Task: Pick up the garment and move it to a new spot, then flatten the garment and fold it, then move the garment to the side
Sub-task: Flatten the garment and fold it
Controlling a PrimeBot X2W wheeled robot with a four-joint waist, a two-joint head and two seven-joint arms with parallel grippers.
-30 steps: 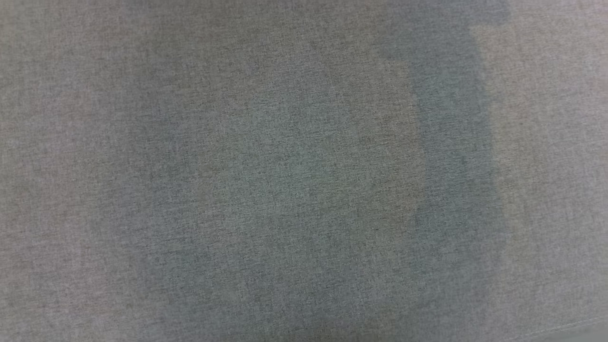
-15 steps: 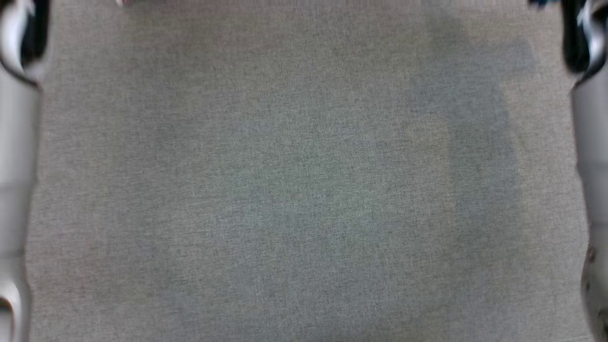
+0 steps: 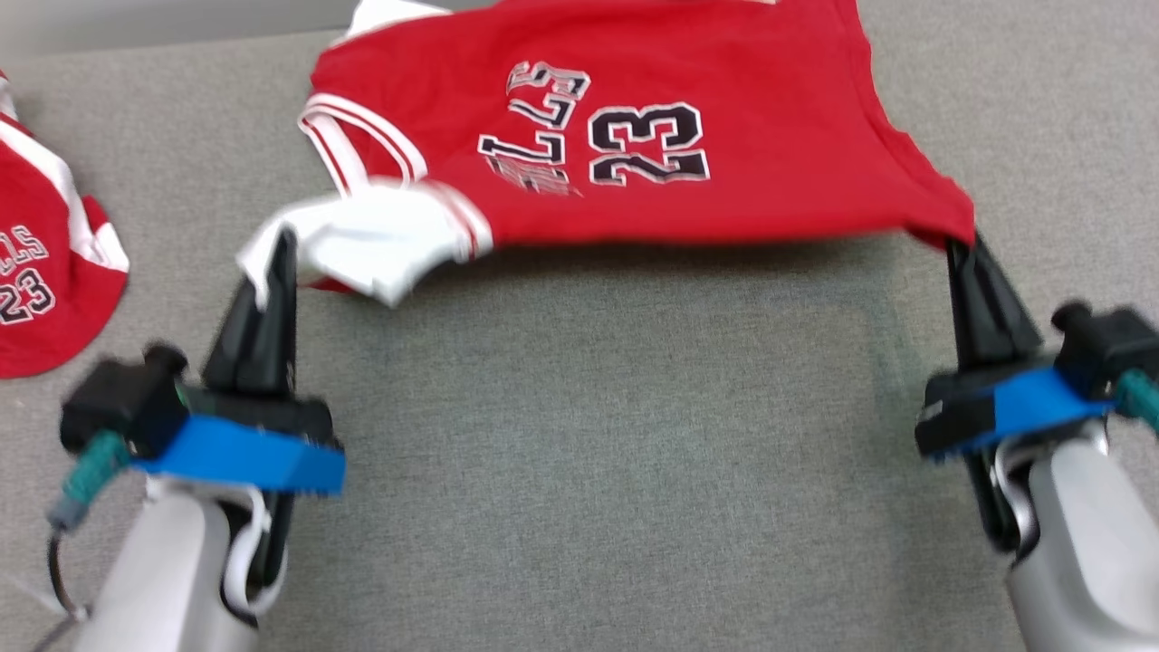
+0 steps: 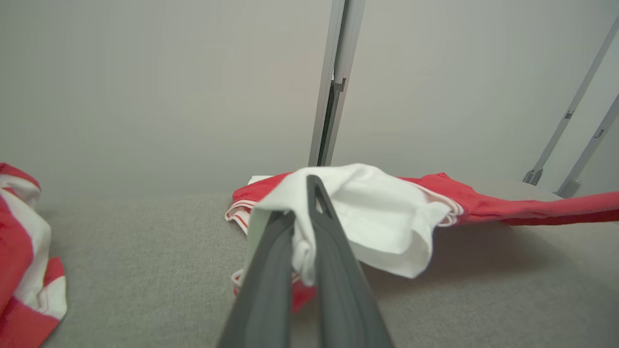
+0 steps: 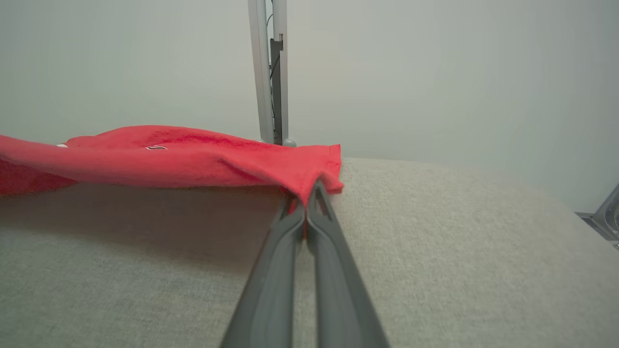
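Both left tool (image 3: 282, 246) and right tool (image 3: 960, 246) pinch the red "23" jersey (image 3: 779, 118).

Bare grey cloth (image 3: 616, 435) open on near side, jersey (image 3: 770, 181) stretched across far side, second jersey (image 3: 41, 272) crowding left edge, wall (image 4: 145, 72) and post (image 4: 333, 82) close behind.

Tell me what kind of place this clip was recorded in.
Probably a robot test cell, not a home: a grey fabric-covered surface, a bare wall with metal frame posts behind it, and a red jersey with a matching second jersey nearby.
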